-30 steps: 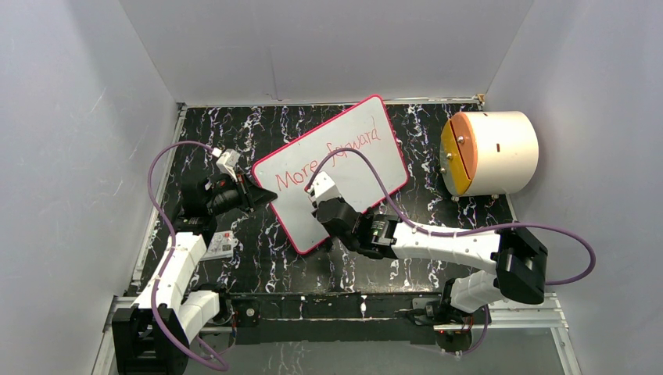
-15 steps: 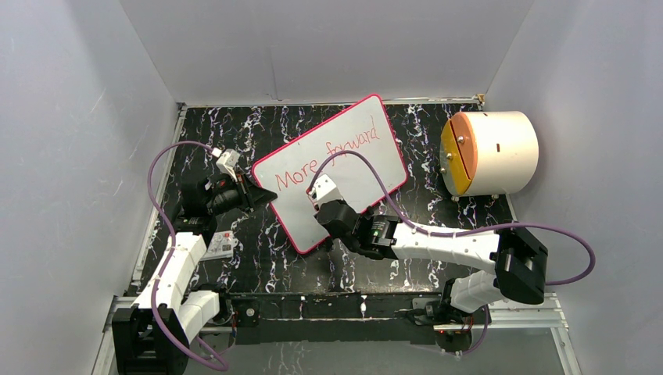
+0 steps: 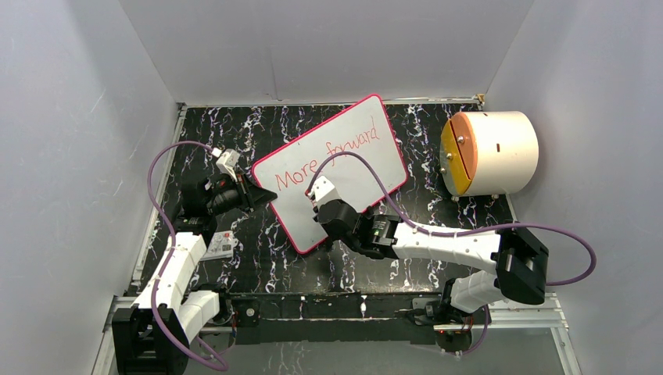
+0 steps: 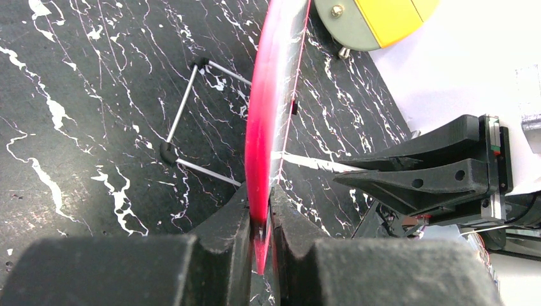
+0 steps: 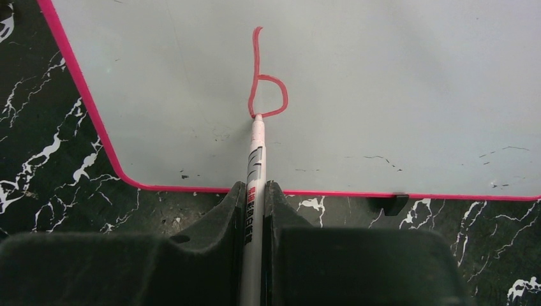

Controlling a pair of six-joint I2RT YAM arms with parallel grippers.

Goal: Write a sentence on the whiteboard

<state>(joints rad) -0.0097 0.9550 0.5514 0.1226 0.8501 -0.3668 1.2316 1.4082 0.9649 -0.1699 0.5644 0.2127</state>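
- My left end effector (image 4: 260,220) is clamped on the red-pink rim of the whiteboard (image 3: 356,152), at its left corner.
- The whiteboard sits slanted mid-worktop (image 3: 266,269). The sentence (image 3: 328,158) reads "More forward".
- My right end effector (image 5: 256,201) is closed on a marker (image 5: 257,150), whose tip touches a red "b" (image 5: 266,89).
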